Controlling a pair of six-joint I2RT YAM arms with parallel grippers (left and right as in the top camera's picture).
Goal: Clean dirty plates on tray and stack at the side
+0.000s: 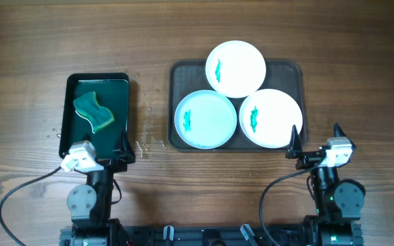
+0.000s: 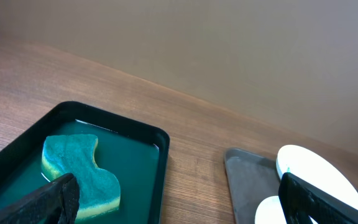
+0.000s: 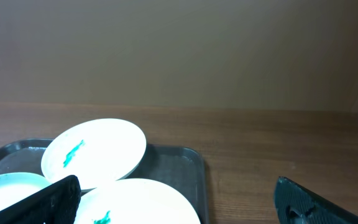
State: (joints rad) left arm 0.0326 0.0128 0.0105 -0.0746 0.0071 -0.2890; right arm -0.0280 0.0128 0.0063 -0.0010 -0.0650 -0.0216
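Note:
Three plates lie on the dark grey-brown tray (image 1: pixel 183 74), each with a teal smear. A white plate (image 1: pixel 236 68) is at the back, a pale blue plate (image 1: pixel 206 119) at front left, a white plate (image 1: pixel 271 117) at front right. My left gripper (image 1: pixel 108 156) is open and empty over the near edge of the black tray. My right gripper (image 1: pixel 316 142) is open and empty at the tray's near right corner. The right wrist view shows the back plate (image 3: pixel 95 151), the right plate (image 3: pixel 142 202) and the tray (image 3: pixel 176 163).
A smaller black glossy tray (image 1: pixel 72 85) with green water holds a teal and yellow sponge (image 1: pixel 94 112), also in the left wrist view (image 2: pixel 79 171). Water drops (image 1: pixel 144 145) lie on the wooden table between the trays.

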